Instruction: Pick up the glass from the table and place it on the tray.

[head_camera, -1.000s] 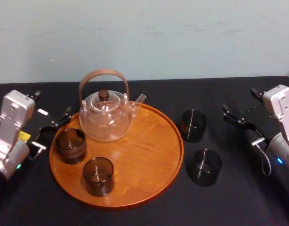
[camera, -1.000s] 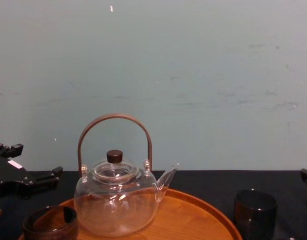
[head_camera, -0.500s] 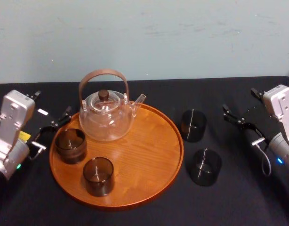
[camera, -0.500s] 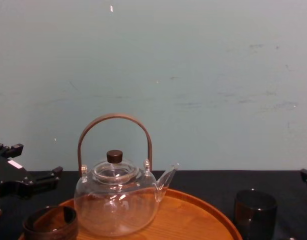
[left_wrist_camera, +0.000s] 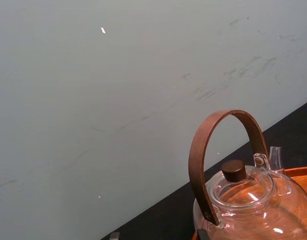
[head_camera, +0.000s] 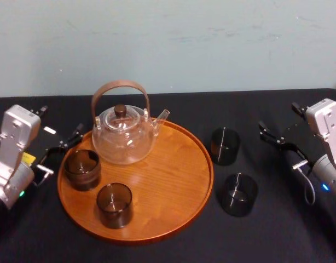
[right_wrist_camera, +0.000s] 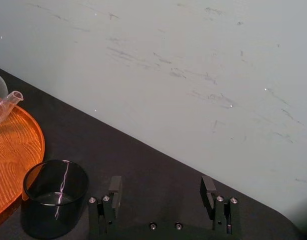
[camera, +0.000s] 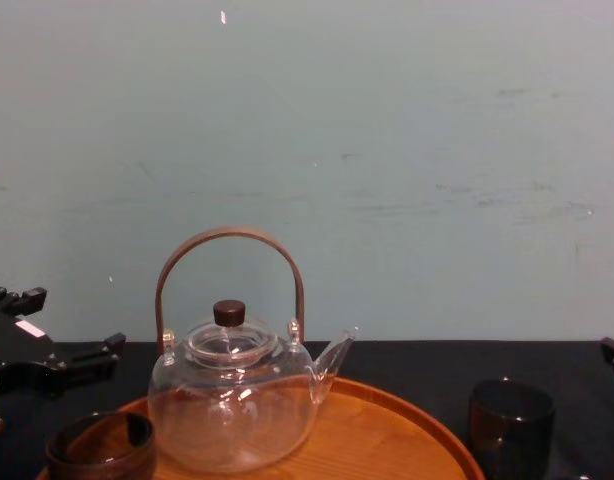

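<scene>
Gaping empty, my right gripper (right_wrist_camera: pixel 161 184), left gripper (head_camera: pixel 59 123) likewise, glasses (head_camera: pixel 225 146) at three o'clock of tray (head_camera: pixel 168 175), dim against black table (head_camera: pixel 266 230).

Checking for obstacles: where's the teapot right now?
In the head view the teapot stands on the tray's far left part, just behind a dark glass.

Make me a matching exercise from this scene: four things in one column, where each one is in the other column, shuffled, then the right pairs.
Column one
1. glass teapot
2. tray
3. right gripper
4. left gripper

Column two
A. open, at the right side of the table
B. flat on the black table, under the teapot
C. beside the tray's left rim
D. on the tray's back left part

Pairs: 1-D, 2-B, 3-A, 4-C
</scene>
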